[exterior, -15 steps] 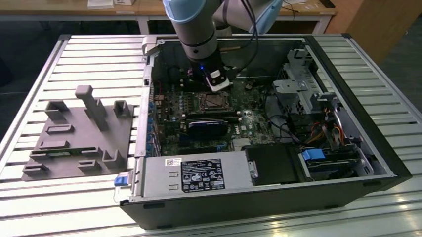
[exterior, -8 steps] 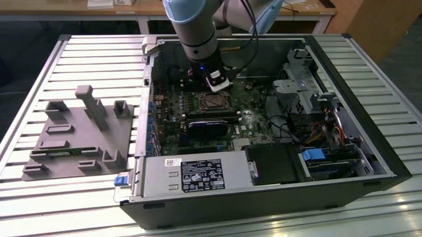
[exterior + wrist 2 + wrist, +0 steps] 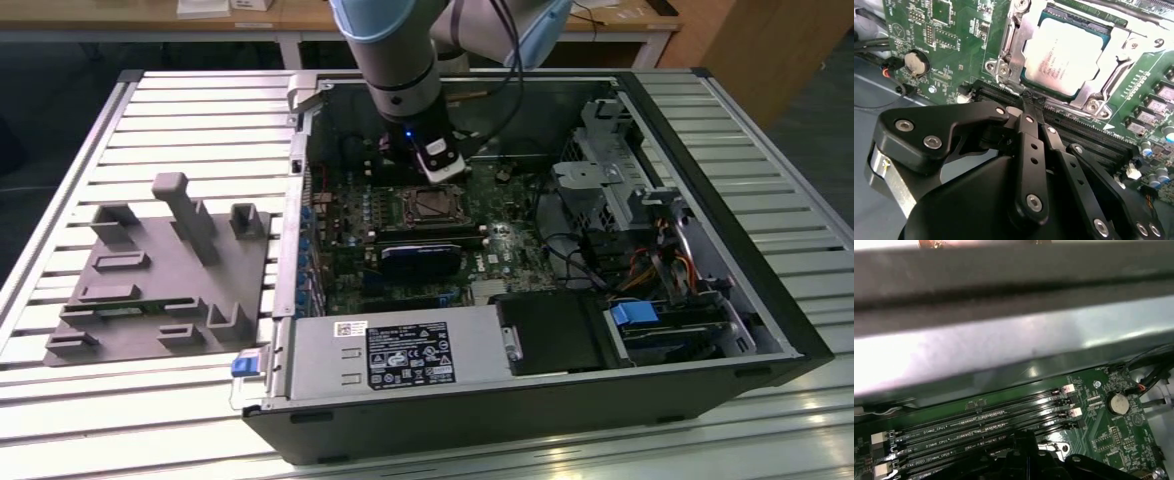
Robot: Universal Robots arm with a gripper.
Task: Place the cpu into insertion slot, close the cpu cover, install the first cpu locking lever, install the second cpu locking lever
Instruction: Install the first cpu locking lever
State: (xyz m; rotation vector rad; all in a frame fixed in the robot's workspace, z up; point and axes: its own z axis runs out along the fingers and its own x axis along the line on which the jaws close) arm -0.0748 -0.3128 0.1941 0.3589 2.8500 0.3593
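One open computer case point(image 3: 534, 330) lies on the slatted table point(image 3: 187, 120), with the arm point(image 3: 394, 60) reaching down into it over the green motherboard point(image 3: 387, 250). Near the board's middle sits the insertion slot point(image 3: 1019, 30), and the cpu point(image 3: 1064, 55) already rests inside it, its silver-grey top showing. The cpu cover point(image 3: 1126, 55) looks folded down around the chip, its metal frame bordering the chip's edges. The gripper point(image 3: 1030, 102) hangs just beside the socket's edge, above the long memory slots point(image 3: 979, 422), its fingers point(image 3: 1029, 145) pinched together with nothing between them. I'd judge the placing finished and the work now at the locking levers point(image 3: 1004, 67). The next move would call for a fine, steady push on a thin wire lever, tucking it under its catch without scraping the board.
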